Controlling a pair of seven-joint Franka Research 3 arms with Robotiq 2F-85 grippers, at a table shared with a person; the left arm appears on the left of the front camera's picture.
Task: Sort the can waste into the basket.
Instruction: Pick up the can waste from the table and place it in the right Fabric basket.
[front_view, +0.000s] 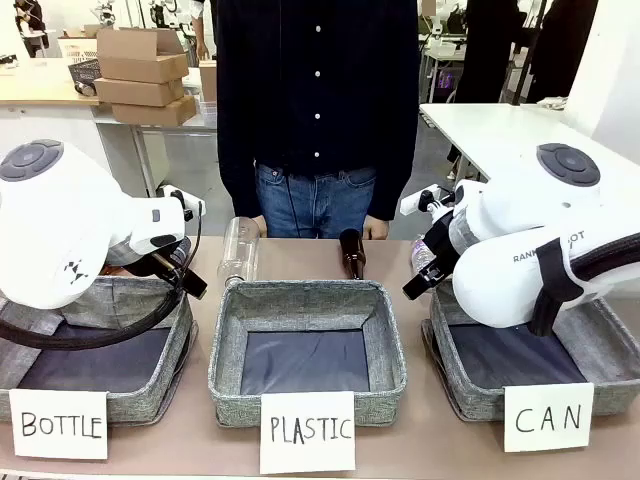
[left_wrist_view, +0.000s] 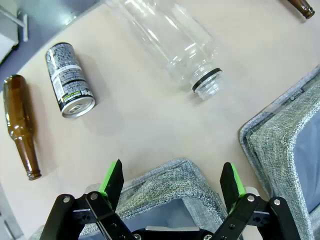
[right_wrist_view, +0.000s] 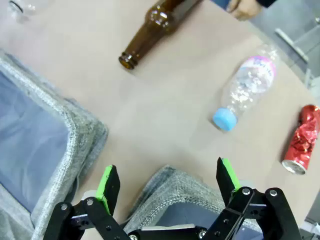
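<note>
3 grey baskets sit in a row along the near edge of the table (front_view: 300, 255): the one carded "BOTTLE" (front_view: 120, 400) on the robot's left, "PLASTIC" (front_view: 310, 385) in the middle, and the basket carded "CAN" (front_view: 470, 395) on the right. Narrow strips of bare tabletop separate them. All 3 show only dark lining inside.

Beyond the baskets, toward the person (front_view: 318, 110) at the far side, the table is open and the loose items lie there on their sides. In the left wrist view, the dark grey-black can (left_wrist_view: 70, 80) lies beside a brown bottle (left_wrist_view: 21, 125), well apart from a large clear bottle (left_wrist_view: 172, 42), with bare table around it. In the right wrist view, the dented red can (right_wrist_view: 301, 139) lies near the table's edge, apart from a clear bottle with a blue cap (right_wrist_view: 245, 90) and another brown bottle (right_wrist_view: 152, 30).

The left gripper (left_wrist_view: 172, 182) hangs over a corner of the "BOTTLE" basket, fingers spread wide, holding and touching nothing. The right gripper (right_wrist_view: 170, 185) hangs over a corner of the "CAN" basket, fingers likewise spread wide and empty.
</note>
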